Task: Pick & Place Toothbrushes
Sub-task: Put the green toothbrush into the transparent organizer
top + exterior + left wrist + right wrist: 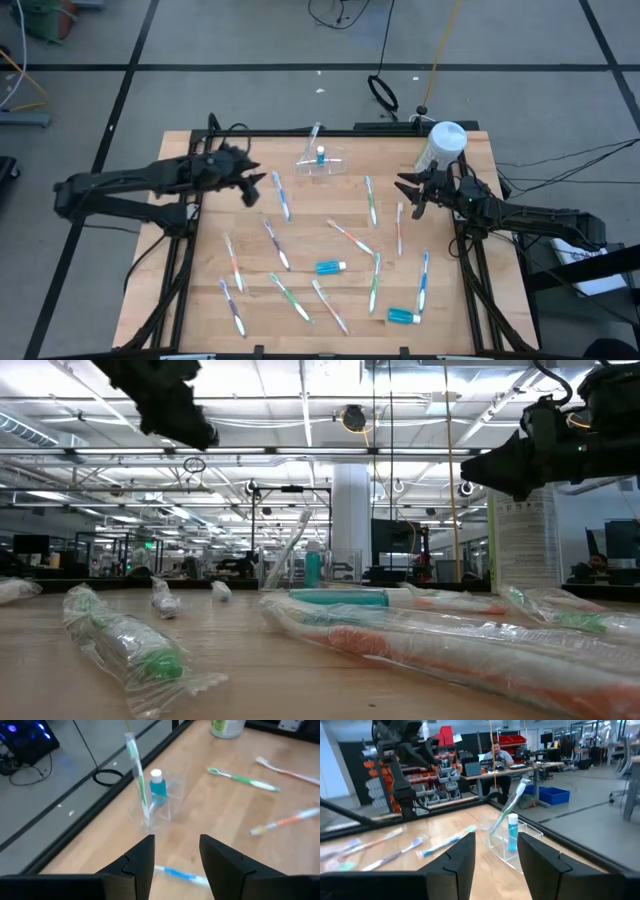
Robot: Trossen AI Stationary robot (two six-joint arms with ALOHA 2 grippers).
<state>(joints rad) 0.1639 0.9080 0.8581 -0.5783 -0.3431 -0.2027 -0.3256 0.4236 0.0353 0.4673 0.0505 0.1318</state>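
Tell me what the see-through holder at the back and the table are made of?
The holder looks like clear hard plastic, maybe acrylic: the wood shows through it and its edges shine. It holds a toothbrush and a small blue tube. The table looks like pale wood with a smooth finish: it shows plank lines and grain.

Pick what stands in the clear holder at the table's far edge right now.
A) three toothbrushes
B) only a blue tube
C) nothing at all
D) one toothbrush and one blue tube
D: the holder has one green-and-white toothbrush leaning in it beside a blue tube with a white cap.
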